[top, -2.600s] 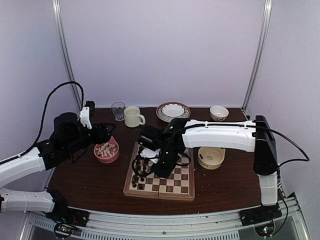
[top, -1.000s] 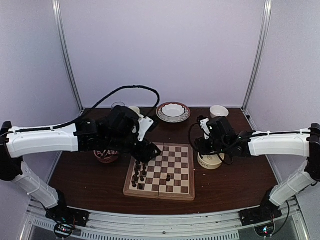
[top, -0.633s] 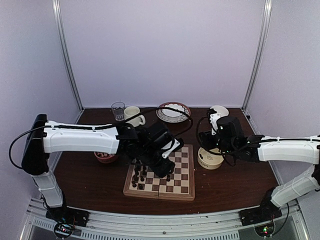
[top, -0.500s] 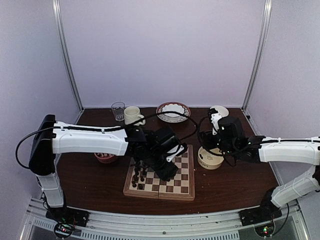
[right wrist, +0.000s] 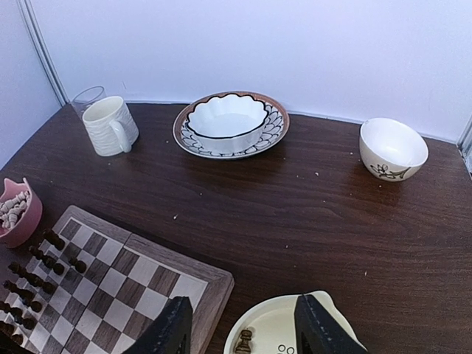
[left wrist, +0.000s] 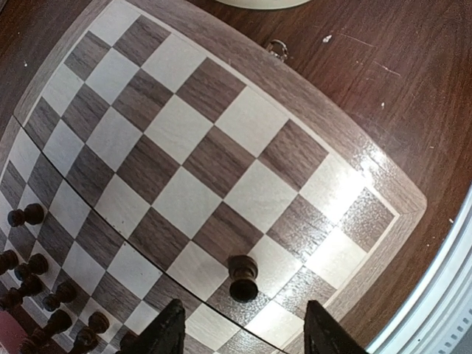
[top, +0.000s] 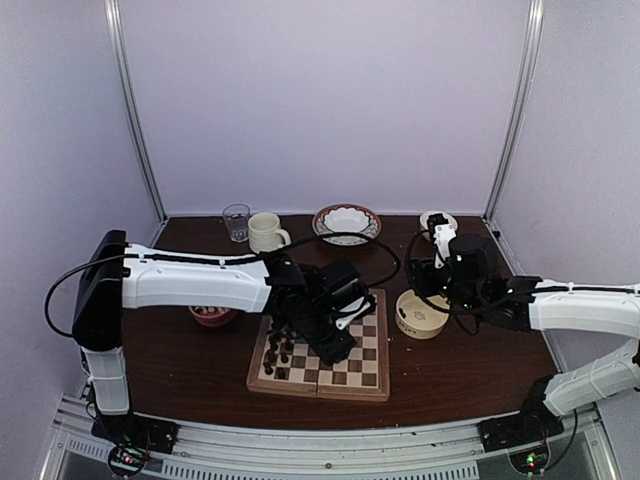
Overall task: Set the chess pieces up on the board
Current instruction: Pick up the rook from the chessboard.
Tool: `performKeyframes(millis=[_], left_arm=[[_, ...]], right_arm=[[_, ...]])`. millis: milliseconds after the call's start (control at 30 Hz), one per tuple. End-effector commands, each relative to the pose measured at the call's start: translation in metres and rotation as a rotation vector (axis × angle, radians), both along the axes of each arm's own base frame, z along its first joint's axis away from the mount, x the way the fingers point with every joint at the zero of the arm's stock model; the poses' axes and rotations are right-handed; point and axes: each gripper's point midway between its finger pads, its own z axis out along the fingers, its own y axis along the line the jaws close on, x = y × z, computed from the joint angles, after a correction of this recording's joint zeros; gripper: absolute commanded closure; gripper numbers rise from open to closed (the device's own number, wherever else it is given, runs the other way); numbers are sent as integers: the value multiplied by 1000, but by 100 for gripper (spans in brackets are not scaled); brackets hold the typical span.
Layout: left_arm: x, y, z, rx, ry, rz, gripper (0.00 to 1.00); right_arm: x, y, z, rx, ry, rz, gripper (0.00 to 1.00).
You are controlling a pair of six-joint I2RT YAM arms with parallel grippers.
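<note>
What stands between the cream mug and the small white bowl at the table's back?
A white scalloped bowl on a patterned plate, between the mug and the small bowl; clearest in the right wrist view.

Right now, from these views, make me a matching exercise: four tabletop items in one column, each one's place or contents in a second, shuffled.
1. pink bowl
2. mug
3. scalloped bowl
4. lone dark piece

A. on the board, just ahead of the left tool
B. holds pale pieces
C. beside a clear glass
D. on a patterned plate

Pairs: 1-B, 2-C, 3-D, 4-A
</note>
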Motion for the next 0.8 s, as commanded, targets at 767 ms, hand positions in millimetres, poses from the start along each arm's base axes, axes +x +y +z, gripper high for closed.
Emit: performKeyframes(millis=[767], left_arm=[[6, -9, -19, 67, 3, -16, 66]], right_arm=[[-6, -17, 18, 56, -76, -49, 49]])
